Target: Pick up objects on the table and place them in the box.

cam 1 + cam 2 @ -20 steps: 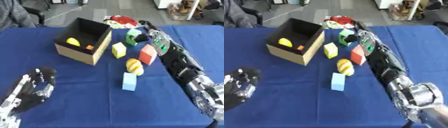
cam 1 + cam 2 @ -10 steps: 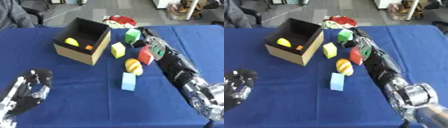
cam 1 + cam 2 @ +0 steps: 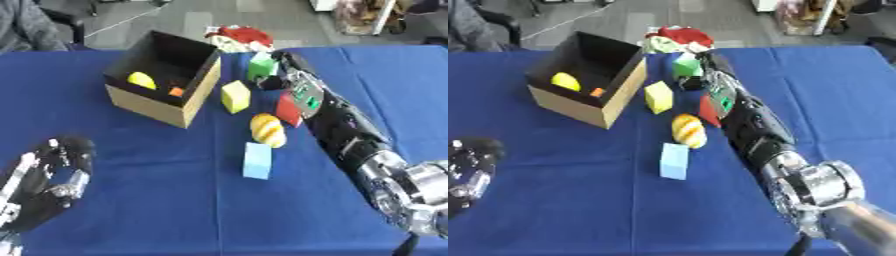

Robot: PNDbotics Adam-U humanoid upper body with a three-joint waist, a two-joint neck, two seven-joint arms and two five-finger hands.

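Where the blue-clothed table (image 3: 131, 200) ends at 12 o'clock, grey floor (image 3: 175, 17) begins. Right hand (image 3: 278, 75) reaches the green block (image 3: 261, 66); whether its fingers are closed cannot be told. Left hand (image 3: 44, 182) hovers at 8 o'clock, fingers relaxed. Box (image 3: 157, 102) stands at 10 o'clock, holding a yellow piece (image 3: 141, 80).

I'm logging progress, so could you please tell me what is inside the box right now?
Inside the box lie a yellow piece and a small orange piece. The near wall hides part of the floor, so anything lying there cannot be seen.
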